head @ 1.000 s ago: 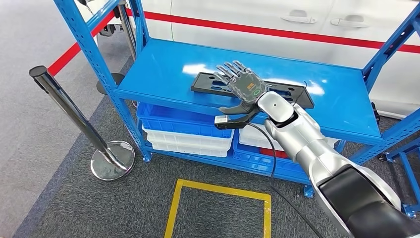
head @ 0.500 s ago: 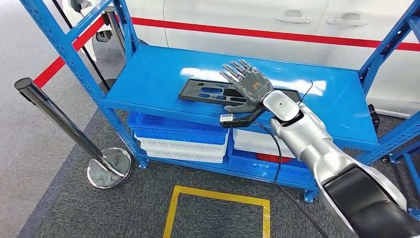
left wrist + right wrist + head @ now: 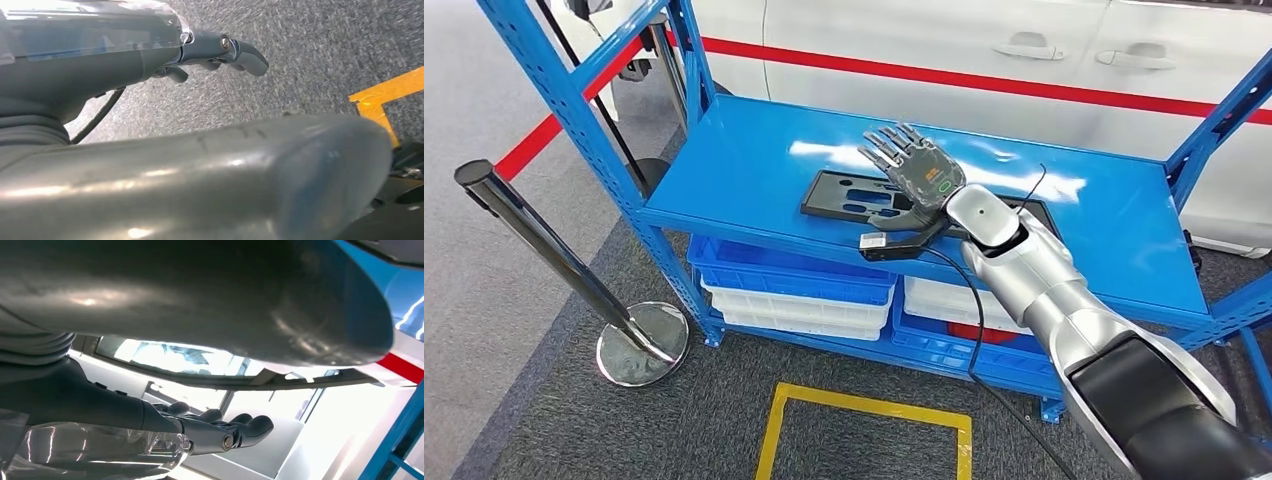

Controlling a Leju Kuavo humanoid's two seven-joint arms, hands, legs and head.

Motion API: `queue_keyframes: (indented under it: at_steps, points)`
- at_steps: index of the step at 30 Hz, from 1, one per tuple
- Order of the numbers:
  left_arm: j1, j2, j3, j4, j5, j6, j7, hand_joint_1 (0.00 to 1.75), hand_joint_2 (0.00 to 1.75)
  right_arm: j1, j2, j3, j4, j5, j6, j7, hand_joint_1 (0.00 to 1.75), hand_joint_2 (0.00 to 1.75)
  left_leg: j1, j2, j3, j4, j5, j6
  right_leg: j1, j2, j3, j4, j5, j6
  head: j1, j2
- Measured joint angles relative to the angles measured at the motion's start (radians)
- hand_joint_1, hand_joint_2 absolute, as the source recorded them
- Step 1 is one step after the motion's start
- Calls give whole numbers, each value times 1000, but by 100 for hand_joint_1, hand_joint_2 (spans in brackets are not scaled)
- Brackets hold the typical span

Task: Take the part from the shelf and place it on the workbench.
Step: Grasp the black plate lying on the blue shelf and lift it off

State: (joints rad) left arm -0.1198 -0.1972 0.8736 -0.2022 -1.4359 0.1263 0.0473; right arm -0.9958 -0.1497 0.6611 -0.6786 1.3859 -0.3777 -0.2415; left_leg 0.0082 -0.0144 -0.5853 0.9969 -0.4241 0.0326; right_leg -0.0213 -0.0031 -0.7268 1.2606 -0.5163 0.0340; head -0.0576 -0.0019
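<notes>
Black flat part, cut-outs visible, lies on the blue shelf top deck, near its front edge. My right hand is above it, fingers spread and extended, holding nothing; thumb low, by the part's near edge, contact uncertain. My left hand hangs over grey carpet, fingers loosely apart, empty. White car behind the shelf.
</notes>
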Motion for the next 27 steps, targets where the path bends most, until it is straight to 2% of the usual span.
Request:
queue_keyframes:
  at_steps: [1, 2, 3, 4, 6, 8, 9, 10, 12, 13, 14, 15, 17, 18, 19, 21, 23, 24, 25, 27]
  points:
    - [1, 0, 0, 0, 0, 0, 0, 0, 0, 0, 0, 0, 0, 0, 0, 0, 0, 0, 1, -1, 8, 4, -9, -4, -3, -2, 23, -69, 51, 2, 0, 0]
    - [2, 0, 0, 0, 0, 0, 0, 0, 0, -1, 1, 0, 0, 0, 0, 0, 0, 0, 1, -1, 15, 8, -18, -9, -2, -5, 51, -137, 89, 2, 0, 0]
    - [1, -1, 0, 0, 0, 0, 0, 0, 0, -2, 2, 0, 0, 0, 0, 0, 0, 0, 1, -2, 19, 12, -26, -15, -1, -7, 75, -194, 110, -1, 0, 0]
    - [0, -1, 0, 0, 0, 0, 0, 0, 0, -3, 3, 0, 0, 0, 0, 0, 0, 0, 0, -1, 20, 14, -31, -21, 2, -8, 89, -227, 116, -5, 0, 0]
    - [-1, -2, 0, 0, 0, 0, 0, 0, 0, -4, 5, 0, 0, 0, 0, 0, 0, 0, 0, 0, 21, 13, -35, -32, 6, -6, 96, -240, 104, -17, 0, 0]
    - [-2, -2, 0, 0, 0, 0, 0, 0, 0, -6, 3, 0, 0, 0, 0, 0, 0, 0, 2, 2, 20, 25, -47, -43, 5, -6, 103, -244, 102, -31, 0, 0]
    - [-2, -2, 0, 0, 0, 0, 0, 0, 0, -8, 0, 0, 0, 0, 0, 0, 0, 0, 3, 4, 9, 54, -63, -48, 3, -8, 109, -248, 100, -38, 0, 0]
    - [-2, -2, 0, 0, 0, 0, 0, 0, 0, -10, -5, 0, -1, 0, 0, 0, 0, 0, 4, 5, -16, 105, -88, -52, 3, -10, 114, -250, 97, -44, 0, 0]
    - [-2, -2, 0, 0, 0, 0, 0, 0, 0, -10, -12, 1, -1, 0, 0, 0, 0, 87, 4, 7, -93, 244, -141, -56, 6, -11, 119, -250, 92, -50, 0, 0]
    - [-1, -2, 0, 0, 0, 0, 0, 0, 0, -8, -13, 1, -1, 0, 0, 0, 0, 131, 4, 7, -129, 297, -152, -57, 8, -11, 121, -250, 89, -52, 0, 0]
    - [0, -2, 0, 0, 0, 0, 0, 0, 0, -7, -14, 2, 0, 0, 0, -1, 0, 175, 4, 7, -147, 312, -141, -56, 9, -10, 123, -249, 86, -51, 0, 0]
    - [1, -2, 0, 0, 0, 0, -1, 0, 0, -6, -14, 3, 0, 2, 5, 2, 0, 175, 4, 7, -144, 286, -109, -53, 10, -8, 128, -249, 83, -51, 0, 0]
    - [1, -1, 0, 0, 0, -6, -10, 0, 0, -14, -14, 9, 11, 18, 53, 18, 0, 175, 3, 6, -92, 147, -23, -43, 11, -7, 139, -248, 75, -47, 0, 0]
    - [0, -2, 0, 0, 0, -11, -18, 0, 0, -21, -14, 15, 26, 29, 103, 31, 0, 175, 1, 5, -64, 82, 4, -37, 13, -6, 143, -247, 71, -43, 0, 0]
    - [-2, -2, 0, 0, 0, -15, -24, 0, 0, -28, -14, 22, 44, 39, 157, 41, 0, 175, -1, 4, -46, 40, 18, -33, 14, -7, 146, -247, 69, -39, 0, 0]
    - [-5, -3, 0, 0, -1, -20, -31, 0, 0, -34, -14, 33, 81, 45, 231, 51, 0, 175, -6, 0, -37, 18, 17, -25, 16, -8, 146, -249, 67, -28, 0, 0]
    - [-4, -4, 0, 0, -2, -22, -33, 0, 0, -38, -14, 37, 107, 39, 241, 52, 0, 175, -3, -2, -33, 10, 21, -15, 14, -8, 146, -246, 61, -16, 0, 0]
    - [-4, -5, 0, 0, -2, -22, -33, 0, 0, -40, -13, 38, 117, 33, 238, 51, 0, 175, -1, -3, -29, 5, 23, -9, 12, -7, 138, -227, 49, -12, 0, 0]
    - [-5, -5, 0, 0, -3, -22, -34, 0, 0, -43, -11, 38, 127, 26, 233, 49, 0, 175, 1, -2, -25, 1, 24, -4, 10, -6, 119, -186, 26, -8, 0, 0]
    - [-8, -6, -1, 0, -7, -23, -36, 0, 0, -42, -4, 38, 144, 12, 220, 42, 0, 175, 1, -2, -23, 0, 23, 2, 8, -4, 52, -53, -32, -1, 0, 0]
